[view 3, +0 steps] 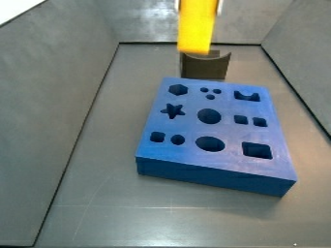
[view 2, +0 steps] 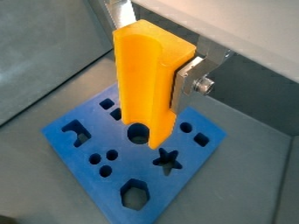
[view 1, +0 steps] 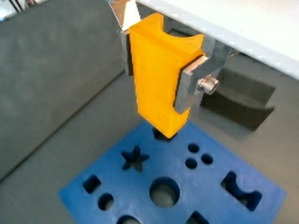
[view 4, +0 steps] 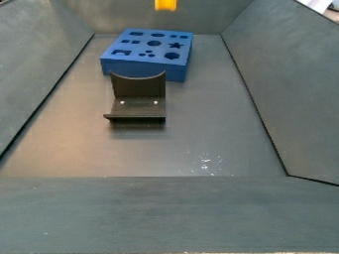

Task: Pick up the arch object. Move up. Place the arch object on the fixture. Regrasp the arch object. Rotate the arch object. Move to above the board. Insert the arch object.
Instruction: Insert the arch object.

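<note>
The arch object [view 2: 145, 80] is plain yellow-orange, clamped by the silver gripper [view 2: 176, 80]. The board [view 3: 214, 132] is blue with dark holes. The fixture [view 4: 135, 97] is dark grey-brown.

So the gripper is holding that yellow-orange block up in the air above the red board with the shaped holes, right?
Nearly: the board is blue, not red, as both wrist views show. The gripper does hold the yellow-orange block in the air above it.

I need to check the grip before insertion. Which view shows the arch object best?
A wrist view: the arch object is in the upper middle of the frame, clamped upright in the end effector above the board. The second wrist view is similar. Side views crop it at the top.
</note>
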